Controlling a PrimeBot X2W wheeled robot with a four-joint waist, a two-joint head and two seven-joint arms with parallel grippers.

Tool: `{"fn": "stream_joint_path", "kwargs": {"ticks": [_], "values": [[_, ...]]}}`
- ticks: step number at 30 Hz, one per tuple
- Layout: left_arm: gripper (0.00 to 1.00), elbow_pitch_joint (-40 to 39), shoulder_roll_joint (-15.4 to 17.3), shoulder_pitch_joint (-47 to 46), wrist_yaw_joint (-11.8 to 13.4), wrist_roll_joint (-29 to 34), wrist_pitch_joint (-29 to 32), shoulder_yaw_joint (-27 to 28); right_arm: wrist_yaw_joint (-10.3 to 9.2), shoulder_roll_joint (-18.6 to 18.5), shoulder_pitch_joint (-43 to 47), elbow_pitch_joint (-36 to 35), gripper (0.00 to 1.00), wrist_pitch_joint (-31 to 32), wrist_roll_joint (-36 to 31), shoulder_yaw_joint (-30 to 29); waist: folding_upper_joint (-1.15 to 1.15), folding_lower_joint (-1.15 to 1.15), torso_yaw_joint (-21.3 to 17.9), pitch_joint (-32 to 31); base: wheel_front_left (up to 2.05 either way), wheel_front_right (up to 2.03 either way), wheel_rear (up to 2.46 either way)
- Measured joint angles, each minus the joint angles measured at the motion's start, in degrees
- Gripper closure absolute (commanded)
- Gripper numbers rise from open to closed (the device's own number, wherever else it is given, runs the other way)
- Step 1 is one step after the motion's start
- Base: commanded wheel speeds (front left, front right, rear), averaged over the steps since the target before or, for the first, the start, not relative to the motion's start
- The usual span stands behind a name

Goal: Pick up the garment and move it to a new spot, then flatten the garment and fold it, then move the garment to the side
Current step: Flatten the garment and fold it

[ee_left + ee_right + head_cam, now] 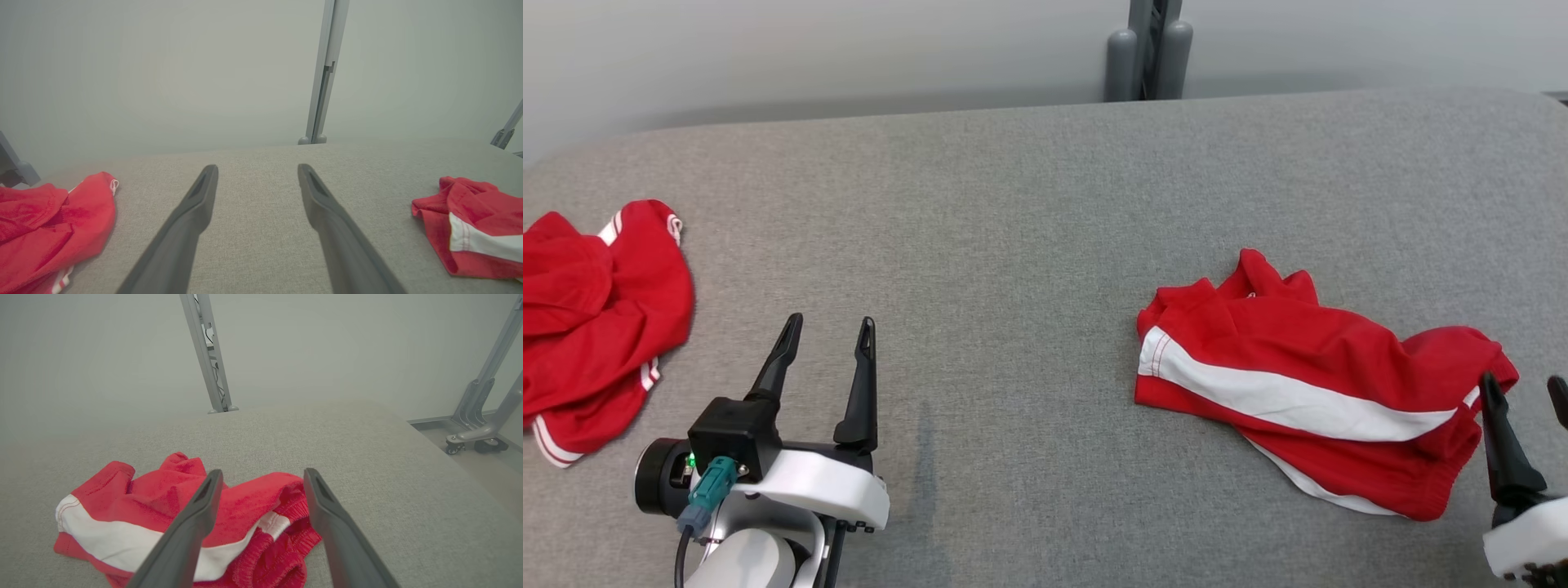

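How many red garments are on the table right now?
2. The left garment lies crumpled at the head view's left edge, partly cut off. The right garment lies crumpled at the open right gripper. Others could lie outside the frame.

There are two red garments with white stripes, the left garment (596, 318) and the right garment (1307, 384). There are two grippers, the left gripper (832, 320) and the right gripper (1523, 380), each with two dark fingers (862, 384). There is one grey table (1013, 245).
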Motion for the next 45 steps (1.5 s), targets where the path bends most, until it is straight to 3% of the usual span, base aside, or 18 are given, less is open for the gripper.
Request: {"fn": "stream_joint_path", "kwargs": {"ticks": [12, 21, 24, 32, 40, 45], "values": [[0.0, 0.36, -0.12, -2.38, -0.51, 0.56, 0.2, -1.05, 0.0, 0.91, -1.43, 6.22, 0.0, 3.26, 2.45, -2.44, 0.0, 0.0, -1.47, 3.5, 0.0, 0.0, 0.0], [0.0, 0.81, -0.37, -3.45, -0.71, 0.64, 0.19, -1.52, 0.0, -0.26, -6.21, 11.5, 0.0, 2.3, 5.67, 1.48, 0.0, 0.0, -0.6, 4.85, 0.0, 0.0, 0.0], [0.0, 0.94, -0.51, -3.63, -0.74, 0.64, 0.16, -1.56, 0.0, -1.07, -7.23, 12.68, 1.0, 1.97, 6.68, 2.68, 0.0, 0.0, -0.31, 5.22, 0.0, 0.0, 0.0], [0.0, 1.51, -0.74, -3.66, -0.65, 0.54, -0.34, -1.23, 0.0, -3.82, -7.92, 7.69, 1.0, 4.3, 8.42, 5.89, 0.0, 0.0, -0.3, 5.02, 0.0, 0.0, 0.0], [0.0, 1.69, -0.67, -3.62, -0.52, 0.26, -0.56, -1.24, 0.0, -14.33, -11.95, -5.7, 1.0, 21.52, 6.13, 16.7, 0.0, 0.0, -1.64, 4.34, 0.0, 0.0, 0.0], [0.0, 1.8, -0.94, -3.68, -0.58, 0.21, -0.56, -1.58, 0.01, -19.82, -12.77, -14.12, 1.0, 33.21, 9.68, 20.18, 0.0, 0.0, -1.27, 4.21, 0.0, 0.0, 0.0]]}}
